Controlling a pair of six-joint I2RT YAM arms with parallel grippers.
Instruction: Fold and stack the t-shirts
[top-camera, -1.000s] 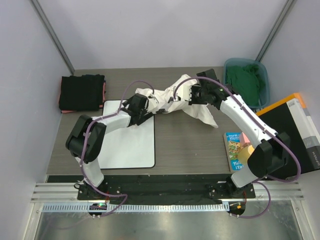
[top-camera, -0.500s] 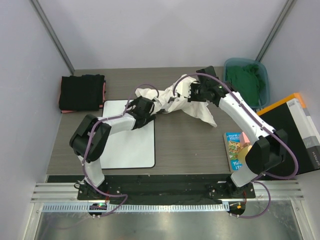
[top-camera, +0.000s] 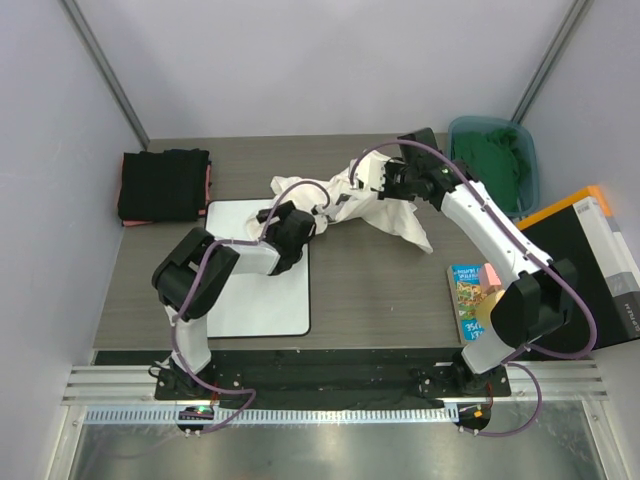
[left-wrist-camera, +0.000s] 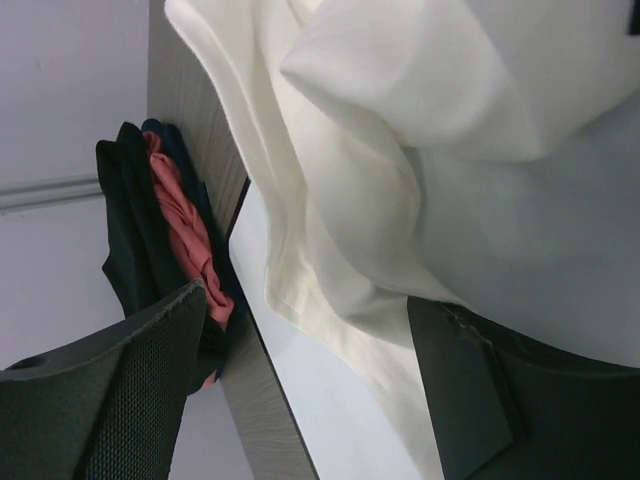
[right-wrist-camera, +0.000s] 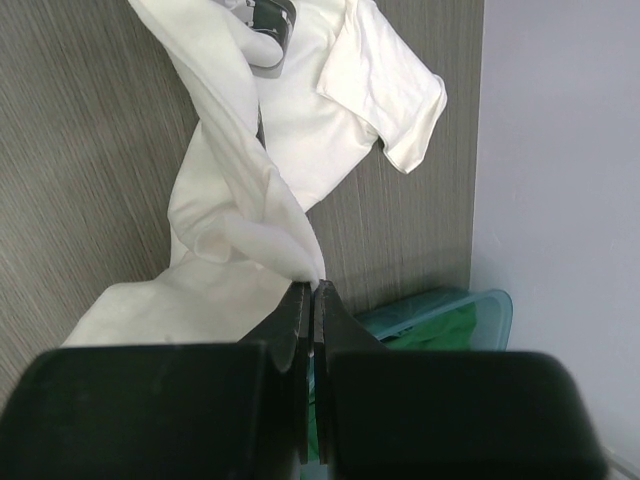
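Right gripper (right-wrist-camera: 312, 288) first: I saw its two fingers pressed together on a pinch of the crumpled white cloth t-shirt (right-wrist-camera: 240, 200), and the fabric ran away from that pinch in a twisted rope, with one short sleeve lying flat on the grey wood-grain table (right-wrist-camera: 90, 150). From overhead, the shirt (top-camera: 372, 203) sat towards the far middle of the table (top-camera: 370, 290), bunched between the two arms, and the right gripper (top-camera: 385, 182) was on its right side. The left gripper (top-camera: 306, 222) was at the shirt's near-left end, over the far corner of the flat white rectangular board with a black rim (top-camera: 255, 285). On its wrist camera I had that gripper (left-wrist-camera: 305, 300) spread wide, the shirt's (left-wrist-camera: 400, 150) hemmed edge draped across the gap and the board (left-wrist-camera: 330, 420) beneath; neither finger was squeezing the cloth that I could see. The folded stack of black and pinkish-red cloth shirts (top-camera: 163, 185) lay at the far left, just beside the board's far corner. A green cloth shirt (top-camera: 488, 160) lay heaped in the translucent teal plastic bin (top-camera: 531, 175) at the far right.
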